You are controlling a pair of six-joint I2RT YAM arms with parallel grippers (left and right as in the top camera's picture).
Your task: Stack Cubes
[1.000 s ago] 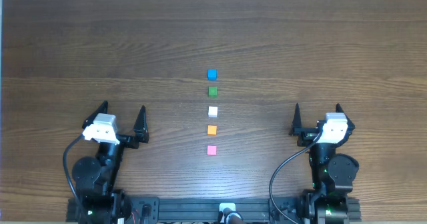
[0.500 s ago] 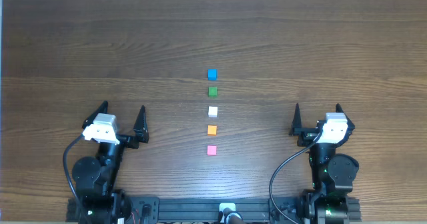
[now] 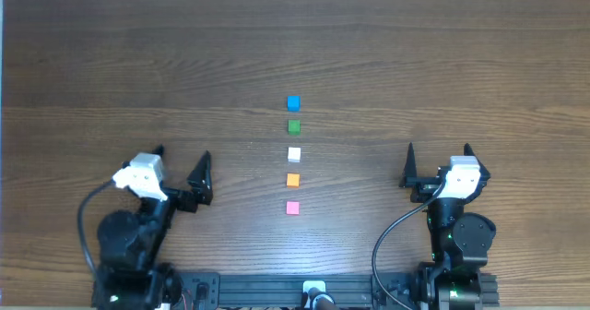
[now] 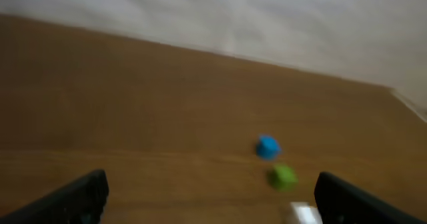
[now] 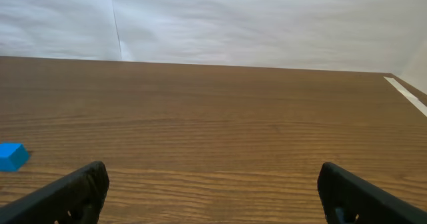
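Note:
Five small cubes lie in a line down the middle of the wooden table: blue farthest, then green, white, orange and pink nearest. My left gripper stands open at the lower left, turned toward the row, with nothing between its fingers. Its wrist view catches the blue cube, the green cube and a corner of the white cube. My right gripper stands open at the lower right. Its wrist view has the blue cube at the edge.
The wooden table stretches bare beyond and to both sides of the row. A pale wall rises behind the table's far edge. A white strip runs along one table edge.
My left gripper has swung to the right toward the cube row, and its wrist view is blurred. The right arm and the cubes have not moved.

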